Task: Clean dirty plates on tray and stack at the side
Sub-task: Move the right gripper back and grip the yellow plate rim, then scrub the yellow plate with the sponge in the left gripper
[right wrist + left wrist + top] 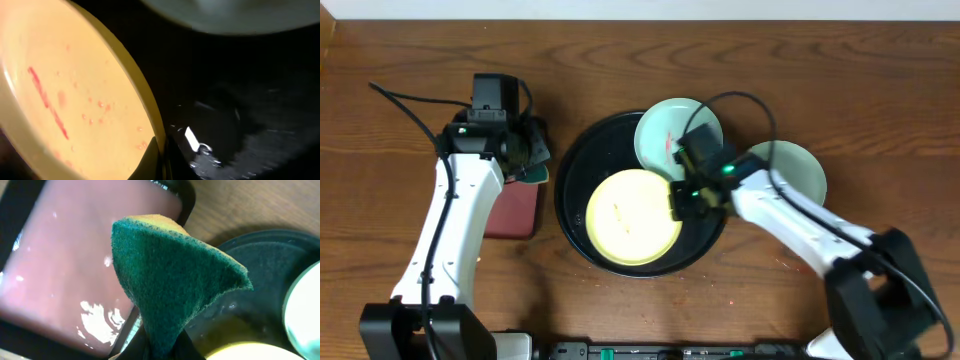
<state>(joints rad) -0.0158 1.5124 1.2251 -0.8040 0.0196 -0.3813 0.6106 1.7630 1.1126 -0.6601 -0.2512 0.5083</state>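
Observation:
The pale yellow plate (pixel 633 217) lies in the round black tray (pixel 570 200) and has a thin red smear and specks, as the right wrist view (pixel 75 90) shows. My right gripper (pixel 682 195) is shut on the yellow plate's right rim (pixel 162 155). One mint-green plate (pixel 665 130) rests on the tray's back rim and has a red smear. The other mint-green plate (pixel 795 170) lies on the table to the right, partly under my right arm. My left gripper (pixel 525 150) is shut on a green sponge (pixel 170 275), left of the tray.
A smaller rectangular reddish-brown tray (pixel 515 210) with a dark rim lies under my left gripper; it also shows in the left wrist view (pixel 75 270). Bare wood tabletop (pixel 840 70) runs along the back and right. Cables loop over both arms.

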